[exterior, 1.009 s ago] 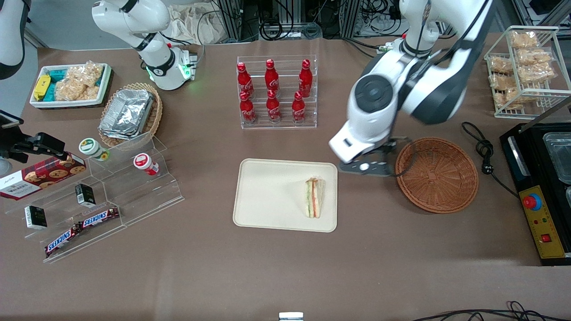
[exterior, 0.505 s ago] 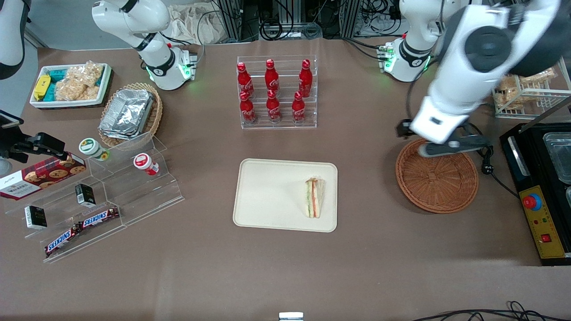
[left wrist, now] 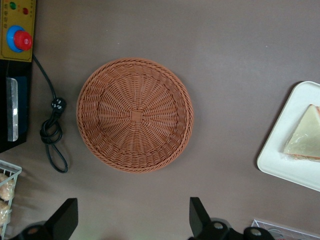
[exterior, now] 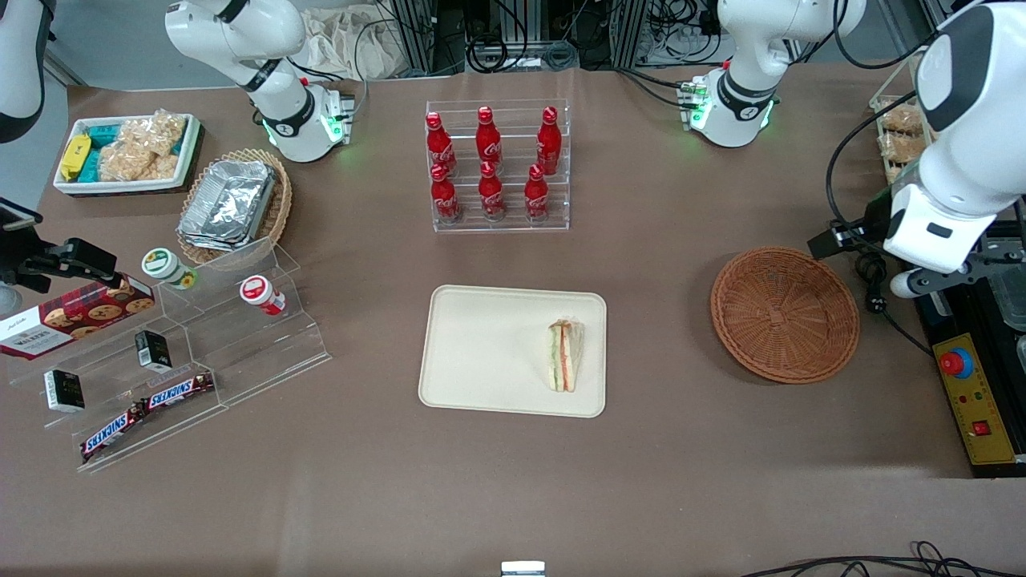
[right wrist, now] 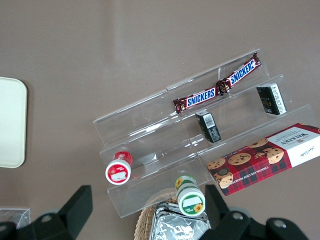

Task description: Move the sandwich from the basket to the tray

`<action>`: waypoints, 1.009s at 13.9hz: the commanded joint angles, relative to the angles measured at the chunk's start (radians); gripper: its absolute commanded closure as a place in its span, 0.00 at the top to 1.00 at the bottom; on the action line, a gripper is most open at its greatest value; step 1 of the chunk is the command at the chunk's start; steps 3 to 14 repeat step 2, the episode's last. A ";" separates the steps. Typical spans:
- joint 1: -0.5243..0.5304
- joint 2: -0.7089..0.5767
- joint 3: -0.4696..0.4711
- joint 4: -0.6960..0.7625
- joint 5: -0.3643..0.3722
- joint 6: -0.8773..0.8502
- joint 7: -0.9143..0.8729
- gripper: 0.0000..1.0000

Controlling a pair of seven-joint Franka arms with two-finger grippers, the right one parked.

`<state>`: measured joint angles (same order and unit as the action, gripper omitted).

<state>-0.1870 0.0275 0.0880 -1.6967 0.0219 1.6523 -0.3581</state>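
Observation:
The sandwich, a wrapped triangular wedge, lies on the cream tray, near the tray edge closest to the basket. The reddish-brown wicker basket is empty. The left arm's gripper is open and empty. It hovers beside the basket, toward the working arm's end of the table, over the edge of a black machine. The left wrist view shows its two fingertips wide apart, with the empty basket, a tray corner and part of the sandwich.
A black machine with a red button and a coiled black cable sit beside the basket. A wire rack of snacks is farther back. A cola bottle rack stands farther back than the tray. An acrylic shelf is toward the parked arm's end.
The left arm swung from beside the tray, over the basket, to the working arm's end of the table. The sandwich stayed on the tray throughout.

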 commanded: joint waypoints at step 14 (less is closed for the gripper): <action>-0.005 0.048 0.032 0.066 -0.045 -0.025 0.039 1.00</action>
